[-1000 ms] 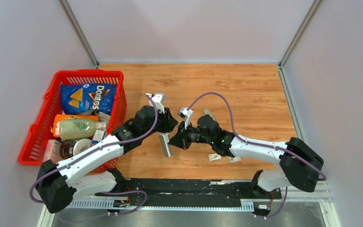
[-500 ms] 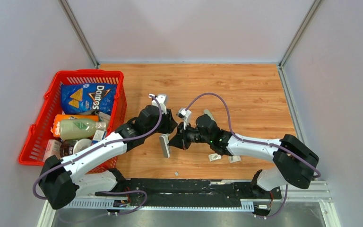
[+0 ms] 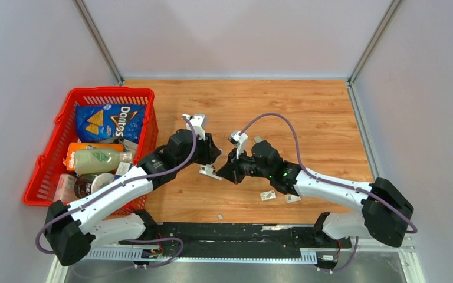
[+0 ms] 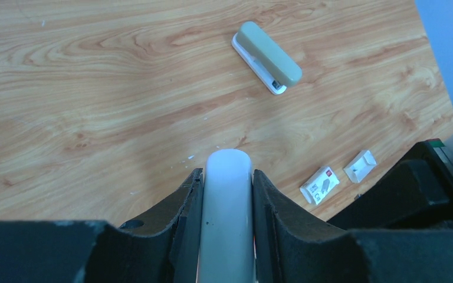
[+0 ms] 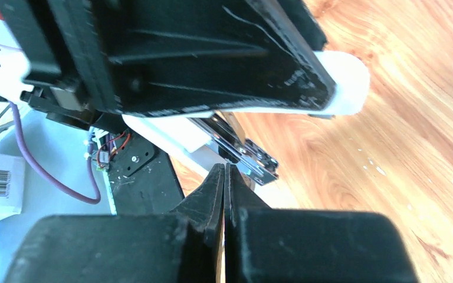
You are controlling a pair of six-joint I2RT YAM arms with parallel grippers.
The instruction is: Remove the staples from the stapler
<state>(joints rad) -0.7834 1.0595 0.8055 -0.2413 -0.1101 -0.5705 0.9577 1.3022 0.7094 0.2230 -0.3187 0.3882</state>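
My left gripper (image 3: pixel 205 158) is shut on a white stapler (image 3: pixel 210 171), whose rounded body fills the gap between the fingers in the left wrist view (image 4: pixel 227 218). In the right wrist view the stapler's white top (image 5: pixel 339 88) is swung up and its metal magazine (image 5: pixel 253 160) sticks out below. My right gripper (image 3: pixel 228 172) is shut with nothing between its fingertips (image 5: pixel 224 177), just below the magazine's end. A tiny silvery strip of staples (image 3: pixel 220 217) lies on the table near the front edge.
A second, olive-green stapler (image 4: pixel 267 57) lies on the table behind the right arm. Two small white staple boxes (image 3: pixel 268 196) (image 3: pixel 292 198) lie under the right arm. A red basket (image 3: pixel 109 90) of groceries stands at the left.
The tiny strip appeared on the table near the front edge. The stapler's free part swung from hanging down to more level. The right gripper shifted slightly right.
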